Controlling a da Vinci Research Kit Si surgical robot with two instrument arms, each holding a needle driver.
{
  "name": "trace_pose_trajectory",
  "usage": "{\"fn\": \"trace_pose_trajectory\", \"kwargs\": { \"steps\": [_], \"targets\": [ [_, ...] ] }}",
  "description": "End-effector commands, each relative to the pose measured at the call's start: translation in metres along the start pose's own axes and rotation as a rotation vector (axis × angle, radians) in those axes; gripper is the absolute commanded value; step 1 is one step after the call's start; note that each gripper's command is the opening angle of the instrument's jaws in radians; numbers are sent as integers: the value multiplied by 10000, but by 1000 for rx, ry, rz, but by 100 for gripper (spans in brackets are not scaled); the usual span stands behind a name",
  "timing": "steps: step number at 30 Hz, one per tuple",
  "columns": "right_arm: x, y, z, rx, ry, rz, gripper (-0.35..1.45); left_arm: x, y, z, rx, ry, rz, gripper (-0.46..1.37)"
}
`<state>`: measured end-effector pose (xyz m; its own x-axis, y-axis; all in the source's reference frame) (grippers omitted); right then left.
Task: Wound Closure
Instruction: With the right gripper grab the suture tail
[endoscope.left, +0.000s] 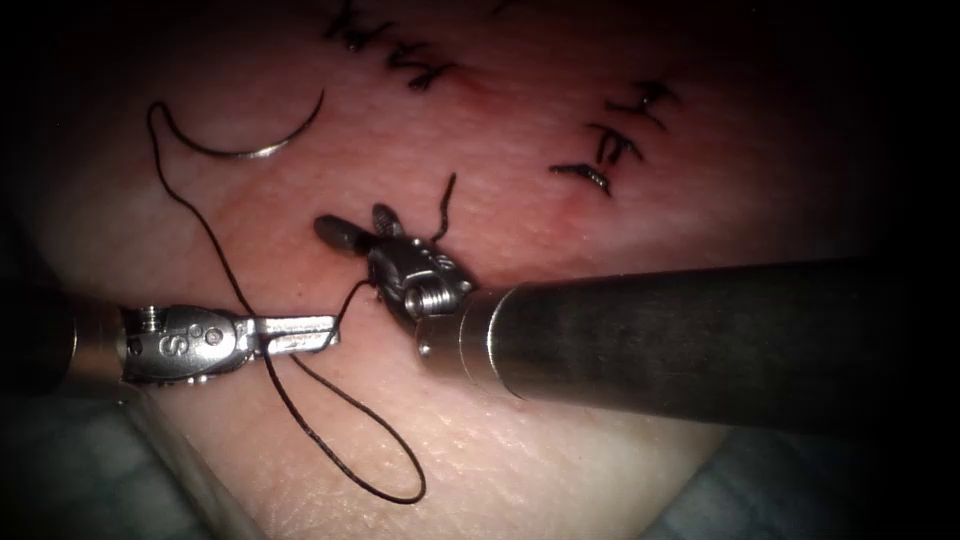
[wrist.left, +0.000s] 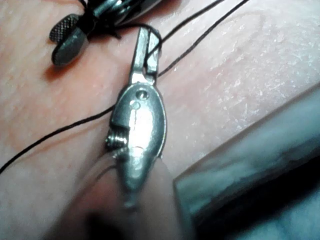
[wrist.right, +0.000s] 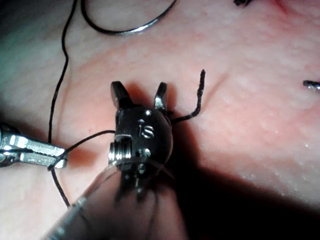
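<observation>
The left tool (endoscope.left: 325, 330) is clamped on the thread (endoscope.left: 300, 410) at centre left; the right tool (endoscope.left: 365, 230) is spread wide, apparently holding nothing. The needle (endoscope.left: 250, 145) is seen lying loose on the tissue (endoscope.left: 560, 460), upper left.

Pale blue-grey drape (endoscope.left: 80, 480) under the block; dark surround beyond

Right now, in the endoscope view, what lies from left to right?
Left tool, jaws shut on the thread → right tool, jaws open, holding nothing → finished stitches. The needle lies free on the tissue.
</observation>
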<state>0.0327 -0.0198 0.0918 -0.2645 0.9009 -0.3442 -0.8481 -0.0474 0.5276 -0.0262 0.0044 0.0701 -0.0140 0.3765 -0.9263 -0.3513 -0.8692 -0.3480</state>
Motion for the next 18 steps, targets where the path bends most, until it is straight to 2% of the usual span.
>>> {"fn": "trace_pose_trajectory", "kwargs": {
  "steps": [1,5,11,16,18],
  "targets": [
    [0,-1,-2,2,0,2,63,0,0,0,-7,0,0,-35],
    [-4,-8,-11,2,0,4,67,2,1,-2,-8,0,-1,-35],
    [-14,-21,-33,6,5,9,64,2,0,-1,-9,0,-1,-35],
    [-19,-32,-53,19,27,17,44,0,-3,0,-11,-2,-1,-35],
    [-19,-35,-59,28,46,21,19,-2,-4,-1,-14,-8,-1,-35]
  ]
}}
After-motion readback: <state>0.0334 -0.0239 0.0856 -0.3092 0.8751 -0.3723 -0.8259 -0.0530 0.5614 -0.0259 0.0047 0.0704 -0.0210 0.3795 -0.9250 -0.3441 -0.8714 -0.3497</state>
